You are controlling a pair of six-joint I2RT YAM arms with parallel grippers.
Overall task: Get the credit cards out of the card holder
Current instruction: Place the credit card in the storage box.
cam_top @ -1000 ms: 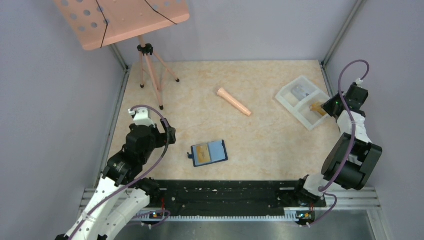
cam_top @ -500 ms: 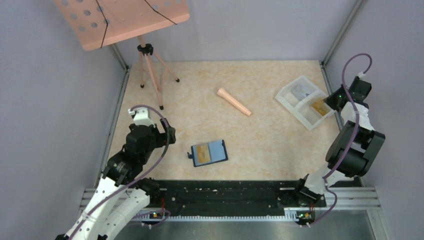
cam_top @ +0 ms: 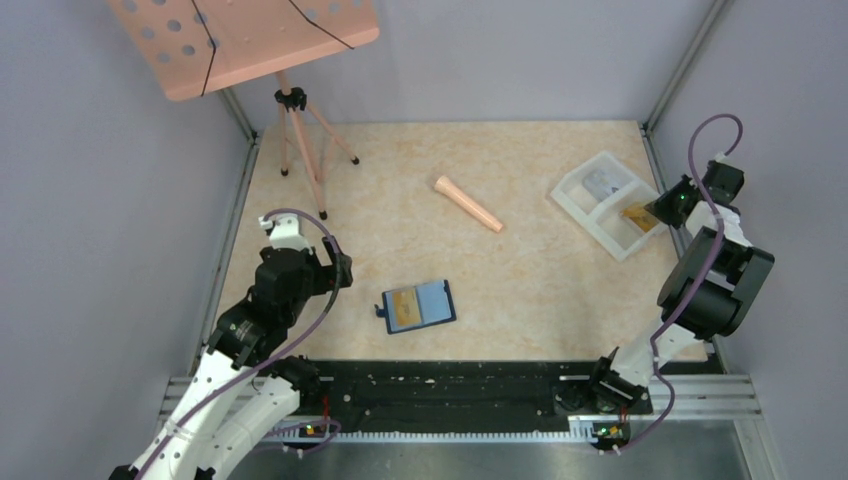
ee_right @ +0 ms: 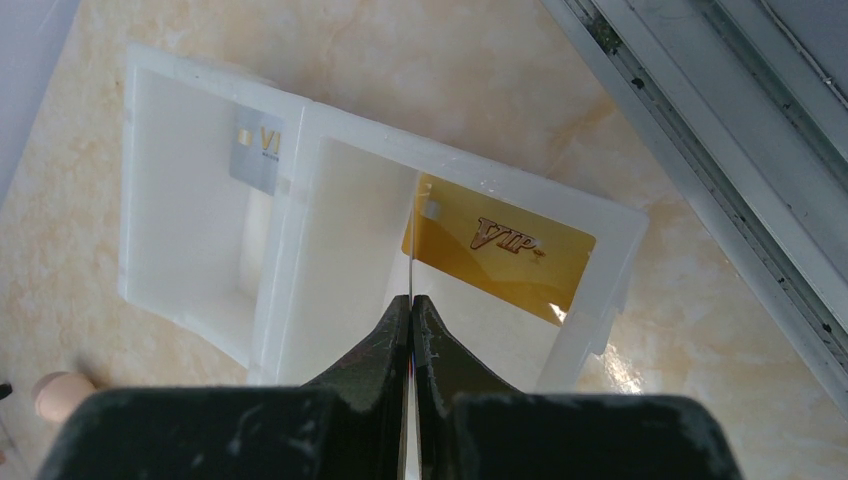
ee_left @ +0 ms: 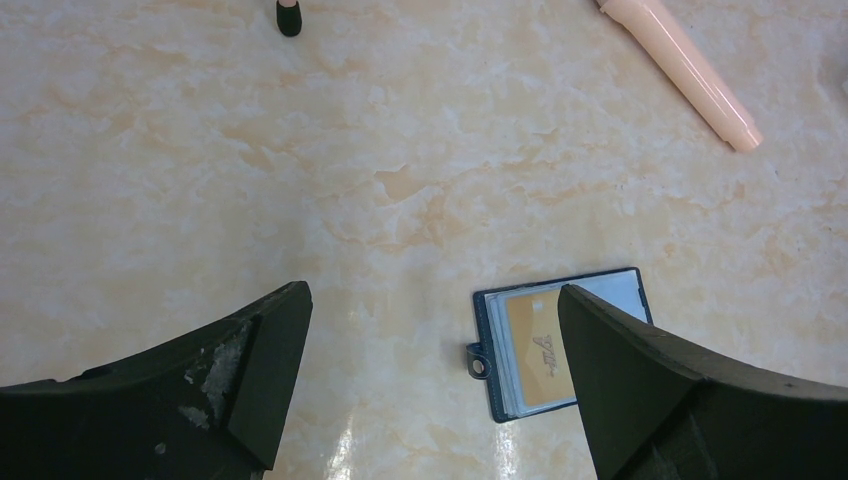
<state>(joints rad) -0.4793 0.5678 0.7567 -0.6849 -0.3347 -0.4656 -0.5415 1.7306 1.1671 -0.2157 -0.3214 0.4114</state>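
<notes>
Since the earlier frame the right fingers (ee_right: 400, 330) have backed toward the counter's right edge, pressed together. The left fingers (ee_left: 270, 340) hang wide beside the card holder (cam_top: 430, 303) by the near edge. I judge its remaining card (ee_left: 535, 350) may drag the unpinned holder when pulled.

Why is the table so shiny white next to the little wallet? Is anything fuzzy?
Left wrist view: that white patch is light bouncing off the table, beside the wallet; nothing is fuzzy. Right wrist view: the letters on the gold card are sharp, and the white tray is very bright. Top view: even light, soft shadows.
</notes>
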